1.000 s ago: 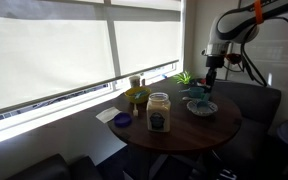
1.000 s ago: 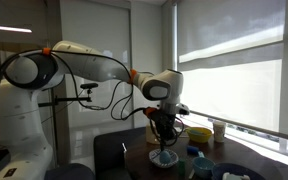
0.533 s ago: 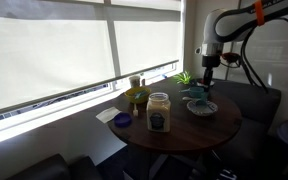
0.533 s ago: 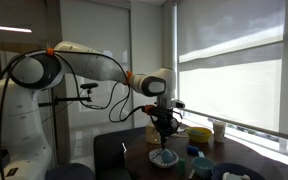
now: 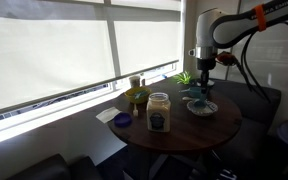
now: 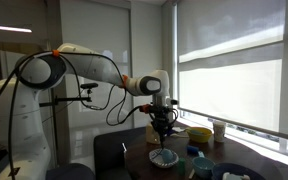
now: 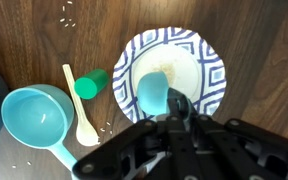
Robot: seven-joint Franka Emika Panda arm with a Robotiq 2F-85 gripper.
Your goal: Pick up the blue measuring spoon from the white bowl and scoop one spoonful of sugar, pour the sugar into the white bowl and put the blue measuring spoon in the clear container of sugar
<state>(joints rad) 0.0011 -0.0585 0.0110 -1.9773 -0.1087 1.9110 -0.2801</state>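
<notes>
In the wrist view my gripper (image 7: 170, 110) is shut on the blue measuring spoon (image 7: 153, 91). The spoon's teal scoop hangs over the white bowl (image 7: 206, 62), which has a blue patterned inside. In both exterior views the gripper (image 5: 203, 86) (image 6: 163, 137) points straight down, a little above the bowl (image 5: 202, 108) (image 6: 164, 158). The clear container of sugar (image 5: 159, 112), with a dark label, stands nearer the table's middle, apart from the gripper. The spoon's handle is hidden between the fingers.
Beside the bowl lie a large teal measuring cup (image 7: 34, 116), a cream spoon (image 7: 82, 112) and a small green piece (image 7: 89, 85), with spilled grains around. A blue-purple disc (image 5: 123, 120), a yellow-green object (image 5: 136, 97) and a plant (image 5: 185, 77) stand on the round dark table (image 5: 189, 135).
The arm has shifted slightly sideways over the bowl, with the spoon still in the gripper. The things on the table have not moved.
</notes>
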